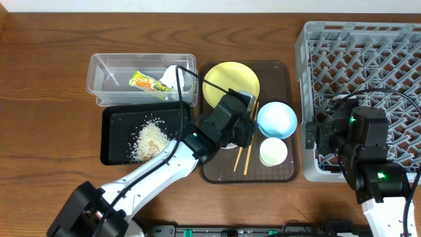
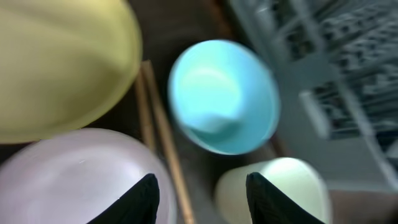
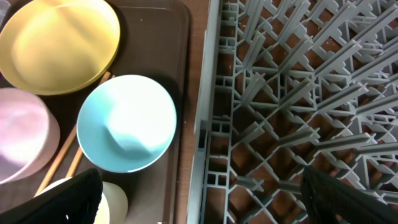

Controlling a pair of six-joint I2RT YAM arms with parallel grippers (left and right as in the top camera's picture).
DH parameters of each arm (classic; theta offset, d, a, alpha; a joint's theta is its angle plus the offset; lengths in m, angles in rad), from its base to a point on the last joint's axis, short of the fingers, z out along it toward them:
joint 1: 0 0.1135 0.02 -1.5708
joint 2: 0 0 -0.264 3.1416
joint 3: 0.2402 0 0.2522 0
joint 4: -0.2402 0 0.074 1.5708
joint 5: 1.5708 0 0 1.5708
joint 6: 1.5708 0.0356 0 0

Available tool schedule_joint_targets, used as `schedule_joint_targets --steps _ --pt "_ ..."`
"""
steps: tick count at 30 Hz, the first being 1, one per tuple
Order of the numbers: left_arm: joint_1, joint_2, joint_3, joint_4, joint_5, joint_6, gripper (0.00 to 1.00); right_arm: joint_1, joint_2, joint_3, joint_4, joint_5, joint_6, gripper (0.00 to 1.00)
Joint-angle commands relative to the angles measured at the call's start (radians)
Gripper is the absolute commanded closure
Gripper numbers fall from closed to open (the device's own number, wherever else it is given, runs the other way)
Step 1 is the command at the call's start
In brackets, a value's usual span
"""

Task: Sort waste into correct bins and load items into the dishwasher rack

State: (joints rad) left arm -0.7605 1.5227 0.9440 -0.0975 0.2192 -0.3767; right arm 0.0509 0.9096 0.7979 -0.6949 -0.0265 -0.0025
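Overhead: left pincer (image 1: 242, 131) above chopsticks (image 1: 244, 160)

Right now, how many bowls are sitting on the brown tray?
2. The light blue bowl sits at the tray's right side, beside the small cup; the white bowl lies left of it, near the yellow plate, hidden under the left arm overhead.
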Motion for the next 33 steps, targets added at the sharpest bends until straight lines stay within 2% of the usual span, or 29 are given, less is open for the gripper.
schedule_joint_targets --steps 1,10,12,13,15,17,26,30,33 --pt "-0.013 0.013 0.014 -0.001 0.076 0.006 0.51 0.002 0.0 0.02 -0.003 -0.001 0.017 0.01" --pt "-0.103 0.13 0.014 0.003 0.076 0.006 0.51 0.002 0.0 0.02 -0.005 -0.001 0.017 0.01" --pt "-0.116 0.158 0.014 0.003 0.076 0.006 0.54 0.002 0.0 0.02 -0.006 -0.001 0.017 0.01" --pt "-0.12 0.172 0.014 0.002 0.076 0.006 0.59 0.002 0.0 0.02 -0.006 -0.001 0.018 0.01" --pt "-0.12 0.19 0.014 0.002 0.076 0.006 0.79 0.002 0.0 0.02 -0.009 -0.001 0.018 0.01" --pt "-0.12 0.196 0.014 0.002 0.076 0.006 0.93 0.002 0.0 0.02 -0.01 -0.001 0.017 0.01" --pt "-0.066 0.094 0.014 -0.032 0.088 0.005 0.94 0.002 0.0 0.02 0.001 -0.001 0.017 0.01" --pt "0.021 -0.022 0.014 -0.055 0.088 -0.007 0.94 0.002 0.0 0.02 0.048 -0.001 0.018 0.01" --pt "0.118 -0.095 0.014 -0.047 0.088 -0.079 0.94 0.002 0.006 0.02 0.105 -0.012 0.047 0.01"
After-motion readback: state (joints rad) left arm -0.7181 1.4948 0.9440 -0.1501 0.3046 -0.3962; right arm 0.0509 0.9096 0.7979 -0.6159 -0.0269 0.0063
